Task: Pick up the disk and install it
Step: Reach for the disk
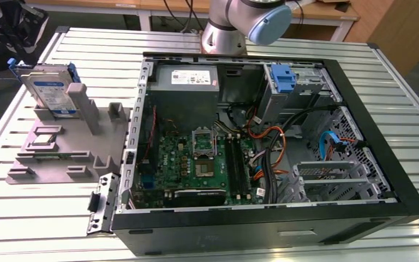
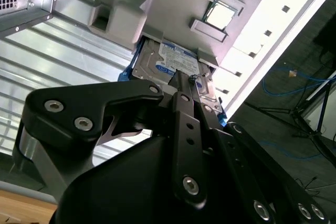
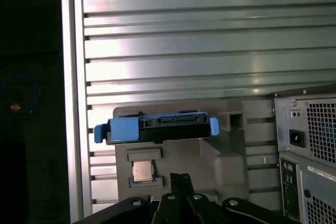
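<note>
One disk [image 1: 49,91]: on edge and leaning a little in a slot of the grey holder [image 1: 67,150], on the worktop [image 1: 42,224] outside the open computer case [image 1: 268,229], toward the exterior view's left.
Tool [image 3: 181,178]: closed on nothing, aimed at the disk's upper edge in the first wrist view, apart from it.
Risk at the grasp: probably a knock against the disk's edge or its blue carrier frame if lowered while closed; enough, perhaps, to tip the leaning disk out of its slot.
Risk at the install: possible snag of the carrier on the orange and black cables [image 1: 275,147] beside the bays; blue bracket [image 1: 283,79] already in one bay.
Labels: white-and-blue on the disk's face, white sticker on the power supply [image 1: 187,76]; print too small to read.
</note>
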Robot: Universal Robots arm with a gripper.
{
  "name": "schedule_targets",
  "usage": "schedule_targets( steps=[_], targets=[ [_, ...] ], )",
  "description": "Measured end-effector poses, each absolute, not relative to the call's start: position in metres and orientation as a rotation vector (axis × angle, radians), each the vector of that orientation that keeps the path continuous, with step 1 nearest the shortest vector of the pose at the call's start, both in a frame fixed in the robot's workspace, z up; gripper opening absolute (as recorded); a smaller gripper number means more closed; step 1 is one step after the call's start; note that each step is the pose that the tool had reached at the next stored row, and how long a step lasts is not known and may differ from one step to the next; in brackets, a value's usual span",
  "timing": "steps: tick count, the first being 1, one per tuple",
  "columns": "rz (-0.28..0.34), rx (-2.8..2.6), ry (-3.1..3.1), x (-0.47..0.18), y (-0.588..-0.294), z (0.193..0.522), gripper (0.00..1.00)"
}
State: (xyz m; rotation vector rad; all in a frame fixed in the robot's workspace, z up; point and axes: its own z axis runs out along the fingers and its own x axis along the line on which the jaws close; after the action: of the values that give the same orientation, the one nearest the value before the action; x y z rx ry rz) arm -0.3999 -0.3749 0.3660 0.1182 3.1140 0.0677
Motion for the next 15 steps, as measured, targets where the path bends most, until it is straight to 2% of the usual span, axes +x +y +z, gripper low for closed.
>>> schedule_targets(
  steps=[15],
  targets=[
    [0.067, 0.118, 3.114, -0.409, -0.35, 0.353, 0.1]
  ],
)
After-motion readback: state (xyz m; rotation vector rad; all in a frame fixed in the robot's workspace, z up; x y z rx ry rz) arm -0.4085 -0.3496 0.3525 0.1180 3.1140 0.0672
